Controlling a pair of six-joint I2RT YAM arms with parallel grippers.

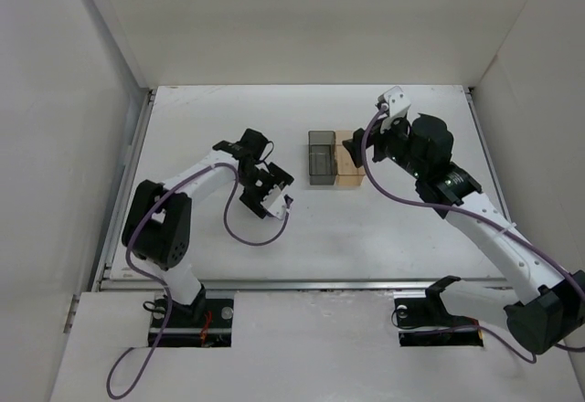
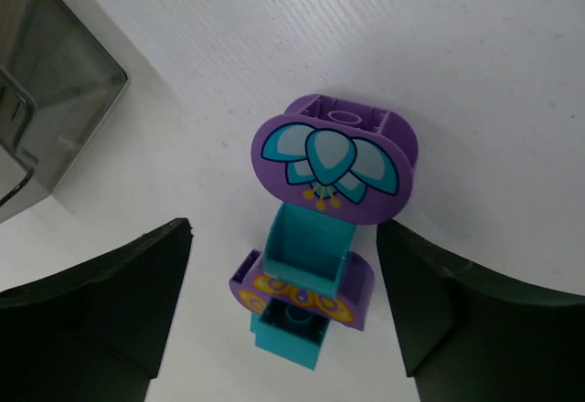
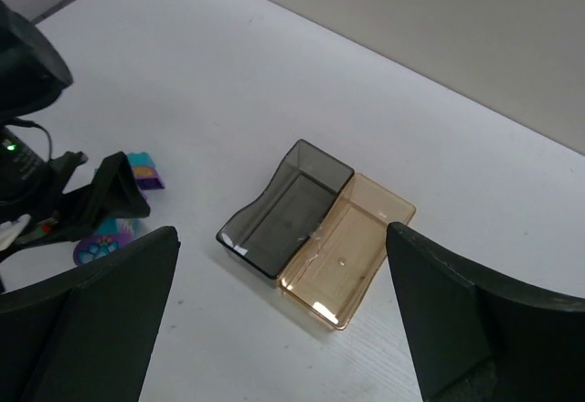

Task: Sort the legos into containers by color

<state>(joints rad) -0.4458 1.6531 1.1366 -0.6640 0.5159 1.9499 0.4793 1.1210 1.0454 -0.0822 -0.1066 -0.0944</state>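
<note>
The legos lie in a tight row on the table in the left wrist view: a purple rounded brick with a teal flower print, a teal brick, a purple brick with orange print and a second teal brick. My left gripper is open, its fingers either side of the near bricks without touching them; it also shows from above. The joined bins, smoky grey and amber, look empty. My right gripper is open and empty above them, and shows from above.
The grey bin's corner stands just right of the left gripper. In the right wrist view the bricks lie left of the bins beside the left arm. White walls enclose the table on three sides.
</note>
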